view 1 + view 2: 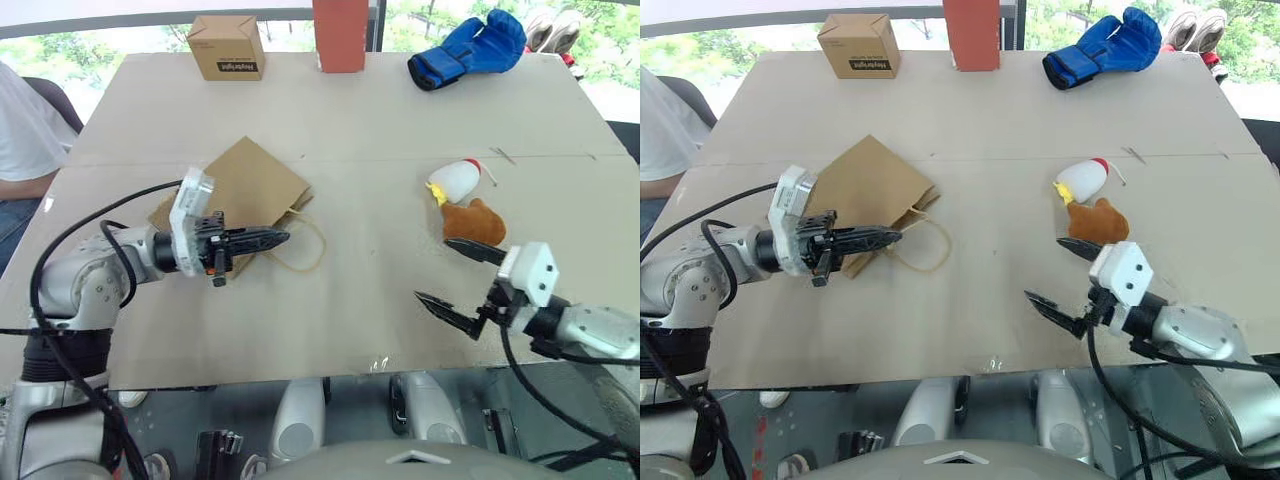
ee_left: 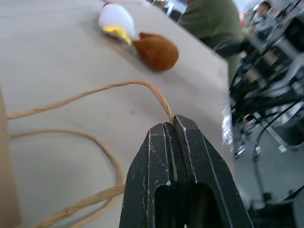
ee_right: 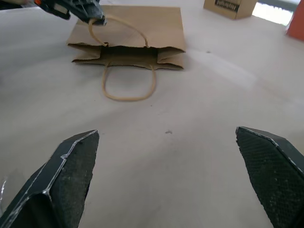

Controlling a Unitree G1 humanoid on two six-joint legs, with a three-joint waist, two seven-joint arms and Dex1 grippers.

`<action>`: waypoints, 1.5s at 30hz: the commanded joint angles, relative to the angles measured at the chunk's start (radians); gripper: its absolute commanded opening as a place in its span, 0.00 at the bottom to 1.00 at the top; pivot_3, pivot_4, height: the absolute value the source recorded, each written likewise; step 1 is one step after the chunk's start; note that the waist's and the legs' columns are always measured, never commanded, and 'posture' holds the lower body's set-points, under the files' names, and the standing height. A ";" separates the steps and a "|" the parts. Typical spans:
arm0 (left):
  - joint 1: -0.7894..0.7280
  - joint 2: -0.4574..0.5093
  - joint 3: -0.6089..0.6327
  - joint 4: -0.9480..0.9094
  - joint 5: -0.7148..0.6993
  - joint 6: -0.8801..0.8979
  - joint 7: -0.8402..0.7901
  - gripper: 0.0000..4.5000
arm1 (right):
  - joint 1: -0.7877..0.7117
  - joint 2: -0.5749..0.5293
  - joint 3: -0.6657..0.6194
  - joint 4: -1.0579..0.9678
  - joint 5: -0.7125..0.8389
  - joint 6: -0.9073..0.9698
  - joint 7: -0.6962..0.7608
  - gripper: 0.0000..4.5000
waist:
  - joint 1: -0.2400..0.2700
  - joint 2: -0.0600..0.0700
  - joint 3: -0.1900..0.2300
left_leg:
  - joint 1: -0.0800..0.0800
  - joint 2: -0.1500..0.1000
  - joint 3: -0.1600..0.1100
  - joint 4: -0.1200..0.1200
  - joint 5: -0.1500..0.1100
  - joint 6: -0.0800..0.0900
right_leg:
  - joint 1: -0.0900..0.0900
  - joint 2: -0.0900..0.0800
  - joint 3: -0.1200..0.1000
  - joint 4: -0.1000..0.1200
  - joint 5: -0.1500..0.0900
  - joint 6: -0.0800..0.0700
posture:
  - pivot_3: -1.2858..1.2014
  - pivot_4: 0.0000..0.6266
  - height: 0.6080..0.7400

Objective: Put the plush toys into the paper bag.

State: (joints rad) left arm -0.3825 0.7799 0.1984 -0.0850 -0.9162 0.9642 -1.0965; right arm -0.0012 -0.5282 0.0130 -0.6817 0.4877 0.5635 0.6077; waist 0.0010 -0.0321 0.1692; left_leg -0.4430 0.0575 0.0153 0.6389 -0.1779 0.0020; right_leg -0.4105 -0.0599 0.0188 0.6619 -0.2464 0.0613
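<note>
Two plush toys lie together on the right half of the surface point(image 1: 350, 120): the white toy point(image 1: 458, 181) with its yellow end, and the orange-brown toy point(image 1: 474, 223) touching it on the near side. I see the paper bag point(image 1: 240, 190) lying flat on the left half, mouth toward the toys, well apart from them. One loop handle point(image 1: 305, 245) rests on the surface in front of the mouth.

Left tool point(image 1: 272, 238): fingers pressed together, clamped on the other handle point(image 2: 142, 88) of the paper bag. In the left wrist view the twisted cord runs straight into the closed tips. The tool points level, toward the right side.

Right tool point(image 1: 458, 280): fingers spread wide, holding nothing. It hovers just on the near side of the orange-brown toy, not touching it.

At the far edge I see a small cardboard box point(image 1: 227, 46), a red block point(image 1: 340, 34) and a blue boxing glove point(image 1: 468, 48).
</note>
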 commanded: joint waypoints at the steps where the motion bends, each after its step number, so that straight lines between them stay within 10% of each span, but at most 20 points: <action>1: -0.091 -0.104 0.002 -0.049 -0.159 0.122 0.096 0.00 | -0.227 0.172 0.163 0.211 -0.042 0.024 -0.060 0.68 | -0.008 0.002 0.001 | -0.002 0.000 -0.003 0.003 0.000 0.000 | 0.000 0.002 0.000 0.000 0.000 0.001 | 0.52 0.24 1.00; 7: -0.150 -0.185 -0.019 -0.069 -0.224 0.188 0.160 0.00 | -0.437 0.302 0.278 0.510 -0.137 -0.045 -0.014 0.02 | -0.011 0.002 0.001 | -0.005 0.000 -0.007 0.002 0.000 0.000 | 0.000 0.007 0.003 0.000 0.005 0.004 | 0.52 0.24 1.00; 19: -0.227 -0.280 0.026 -0.045 -0.254 0.184 0.290 0.00 | -0.493 0.443 0.309 0.776 -0.172 -0.197 0.102 0.01 | -0.016 0.002 0.001 | -0.004 0.000 -0.009 0.001 0.000 -0.001 | -0.001 0.008 0.003 0.001 0.005 0.004 | 0.52 0.24 1.00; 45: -0.236 -0.265 -0.002 -0.042 -0.215 0.127 0.283 0.00 | -0.361 0.325 0.235 0.494 -0.117 0.001 0.057 0.01 | -0.015 0.002 0.001 | -0.004 -0.001 -0.010 -0.001 0.001 -0.002 | -0.001 0.009 0.004 0.000 0.005 0.004 | 0.52 0.24 1.00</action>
State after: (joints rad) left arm -0.5900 0.5202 0.2064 -0.1212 -1.1312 1.1109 -0.7931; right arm -0.3291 -0.2205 0.2207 -0.2025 0.3609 0.6011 0.6264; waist -0.0138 -0.0300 0.1706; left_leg -0.4467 0.0567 0.0051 0.6379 -0.1769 0.0005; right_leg -0.4112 -0.0507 0.0226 0.6616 -0.2418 0.0650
